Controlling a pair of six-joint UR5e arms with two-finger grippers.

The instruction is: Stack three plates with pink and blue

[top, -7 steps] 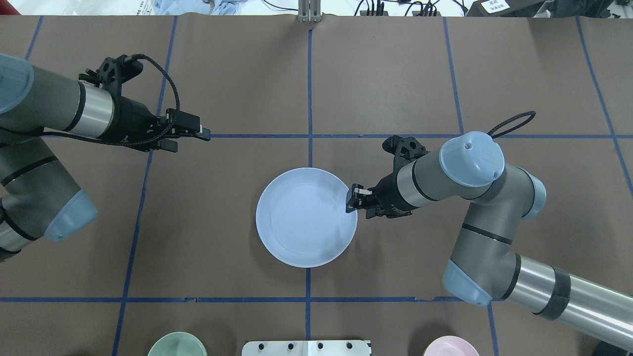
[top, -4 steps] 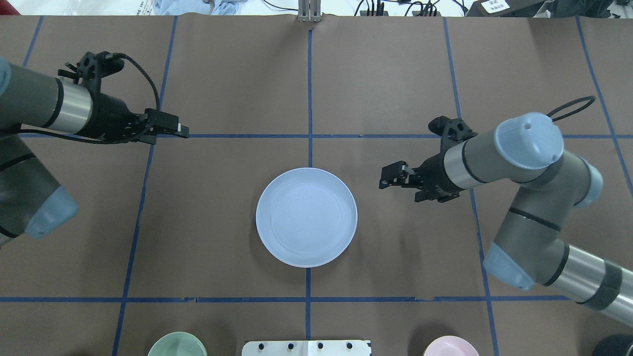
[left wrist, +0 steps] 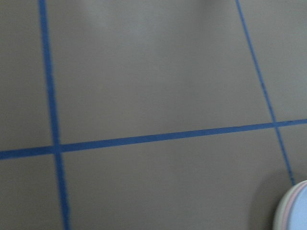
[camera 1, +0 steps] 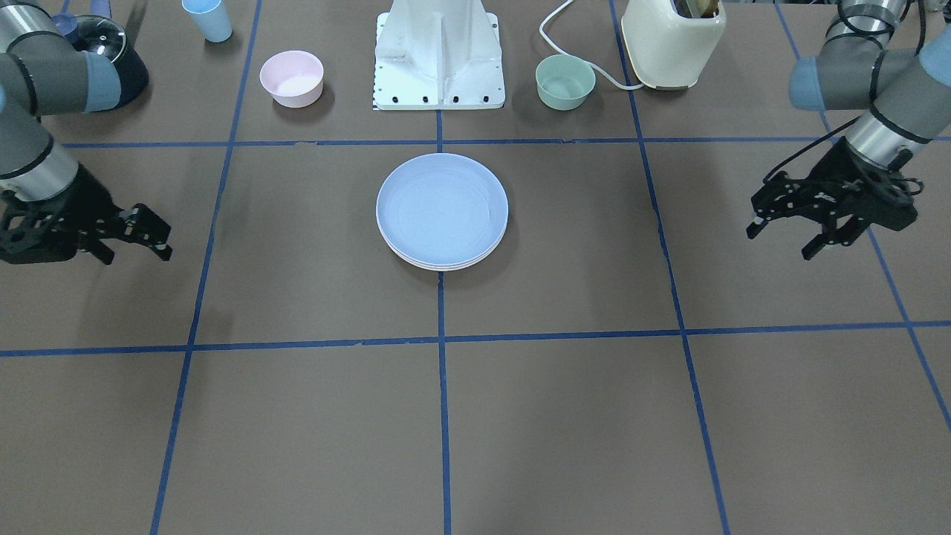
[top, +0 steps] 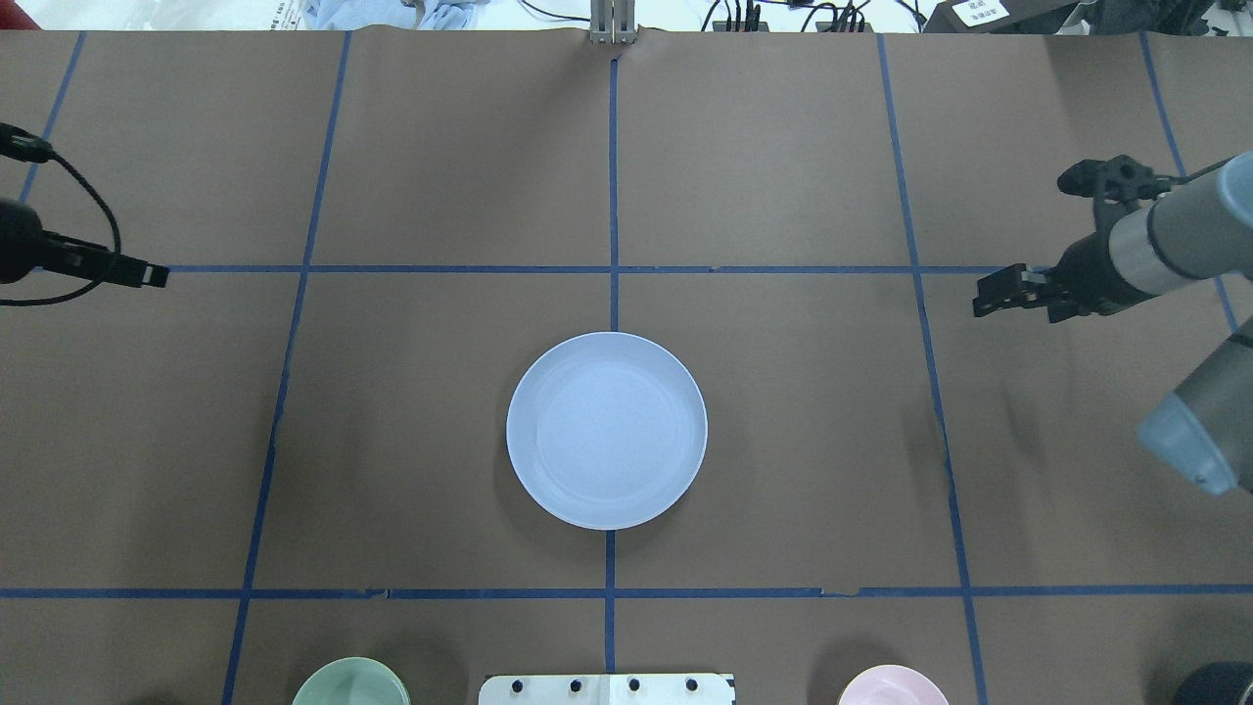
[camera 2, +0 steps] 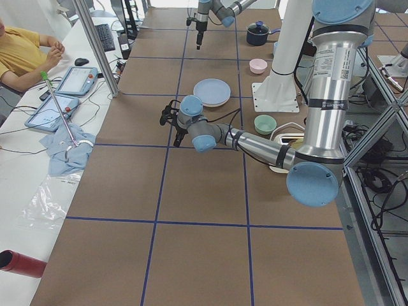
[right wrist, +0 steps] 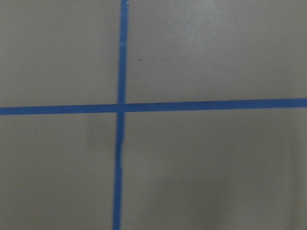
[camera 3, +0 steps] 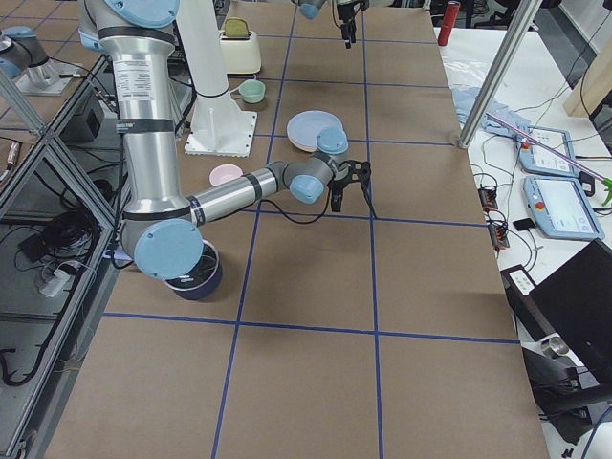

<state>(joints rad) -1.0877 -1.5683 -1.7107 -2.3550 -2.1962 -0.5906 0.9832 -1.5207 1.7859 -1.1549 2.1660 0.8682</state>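
Observation:
The light blue plate (top: pixel 607 431) lies on top of a stack at the table's middle. In the front view the blue plate (camera 1: pixel 442 208) has two paler rims (camera 1: pixel 443 265) under it. The left wrist view shows the stack's edge (left wrist: pixel 293 211) with a pink rim under the blue. I cannot tell the cream-white plate apart from above. My left gripper (camera 1: pixel 779 244) is open and empty, far out at the table's left side (top: pixel 147 276). My right gripper (camera 1: pixel 140 258) is open and empty, far out at the right side (top: pixel 989 299). Both hang above bare table.
Along the robot's edge stand a small pink bowl (camera 1: pixel 291 76), a green bowl (camera 1: pixel 565 82), a light blue cup (camera 1: pixel 206 18), a cream toaster (camera 1: pixel 672 41), a dark lidded pot (camera 1: pixel 111 52) and the white robot base (camera 1: pixel 440 56). Blue tape lines cross the brown table.
My right gripper left the blue plate's right rim and drew back far to the right. My left gripper drew back to the left. The plate stack stayed put.

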